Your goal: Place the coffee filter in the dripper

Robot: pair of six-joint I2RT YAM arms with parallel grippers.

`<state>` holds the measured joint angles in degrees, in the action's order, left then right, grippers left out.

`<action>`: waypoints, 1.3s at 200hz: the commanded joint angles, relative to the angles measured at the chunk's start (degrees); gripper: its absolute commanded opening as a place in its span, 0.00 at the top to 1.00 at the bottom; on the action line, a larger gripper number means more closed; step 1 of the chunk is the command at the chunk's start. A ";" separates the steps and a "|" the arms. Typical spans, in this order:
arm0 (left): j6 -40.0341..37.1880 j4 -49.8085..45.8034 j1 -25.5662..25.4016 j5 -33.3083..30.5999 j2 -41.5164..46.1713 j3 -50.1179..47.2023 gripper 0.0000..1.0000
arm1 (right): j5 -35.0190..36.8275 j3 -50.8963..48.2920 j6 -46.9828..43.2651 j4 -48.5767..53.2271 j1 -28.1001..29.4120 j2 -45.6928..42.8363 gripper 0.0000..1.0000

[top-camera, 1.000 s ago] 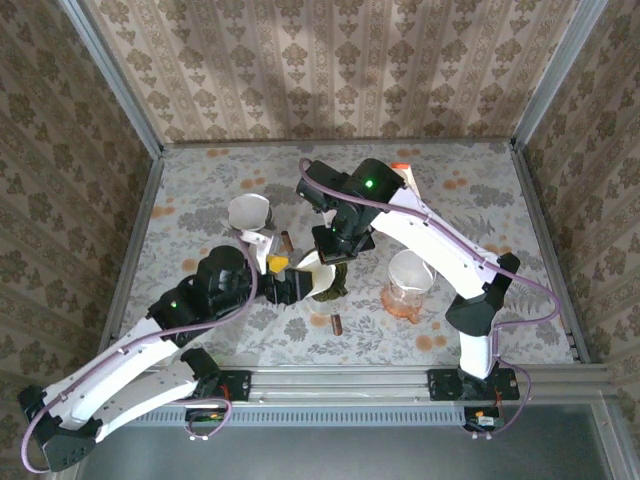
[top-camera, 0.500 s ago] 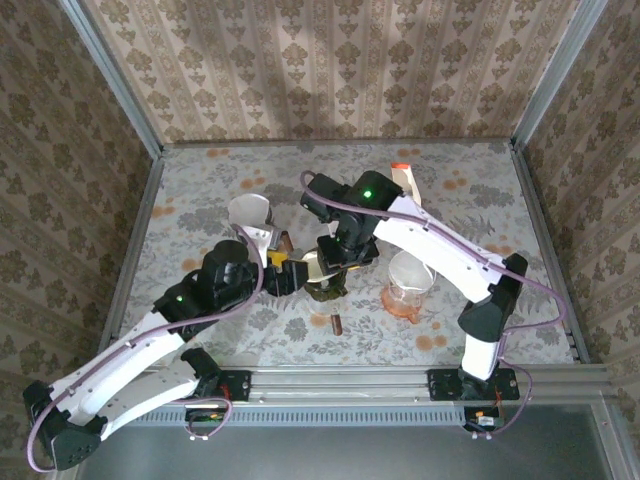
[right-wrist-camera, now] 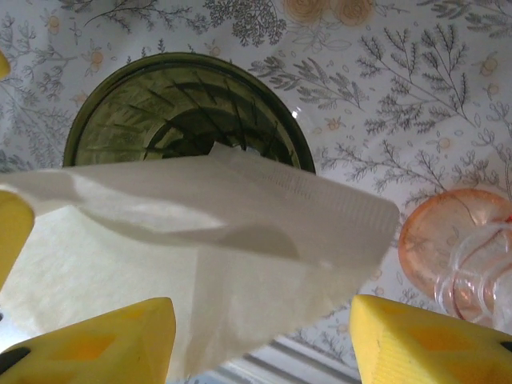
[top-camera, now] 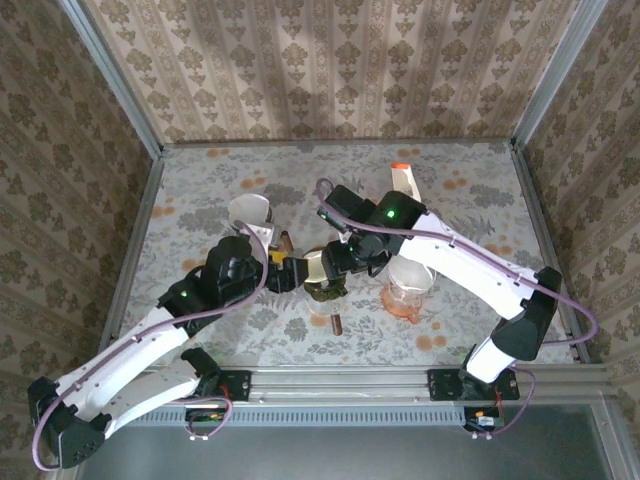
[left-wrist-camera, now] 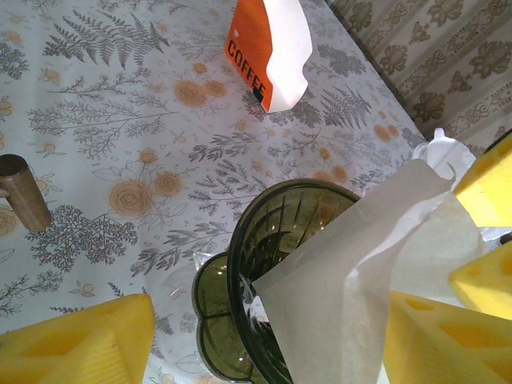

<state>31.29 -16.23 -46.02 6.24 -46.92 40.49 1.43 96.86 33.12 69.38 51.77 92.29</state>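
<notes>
Left pincer (left-wrist-camera: 270,308): you will find its yellow fingers spread wide, with no object clamped between them.
Right pincer (right-wrist-camera: 262,310): its fingers are likewise set wide apart and are not gripping.
Coffee filter (left-wrist-camera: 376,264): white paper cone between the left pincer's fingers, against the finger on the right of the left wrist view. One corner overlaps the dripper's mouth and the rest stands above the rim.
Contact: you cannot tell whether any finger presses the paper.
Dripper (right-wrist-camera: 180,108): dark green, ribbed, upright on a clear glass vessel, directly beneath both pincers.
Coffee bag (left-wrist-camera: 268,52): orange and white, upright, well beyond the left pincer. Read "COFFEE" down its orange face.
Glass server (right-wrist-camera: 452,252): pink-tinted, just beside the right pincer's right finger.
Wooden handle (left-wrist-camera: 20,200): on the cloth, off to the left pincer's left.
</notes>
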 commanded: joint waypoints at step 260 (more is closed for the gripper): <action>3.69 1.86 4.45 7.17 -1.76 -1.26 0.21 | 12.27 7.10 -19.68 0.94 1.17 7.81 0.89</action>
<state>34.89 -16.14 -41.93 12.32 -48.45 39.29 11.44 102.80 14.66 68.58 52.45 99.29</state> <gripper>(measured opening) 0.799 0.110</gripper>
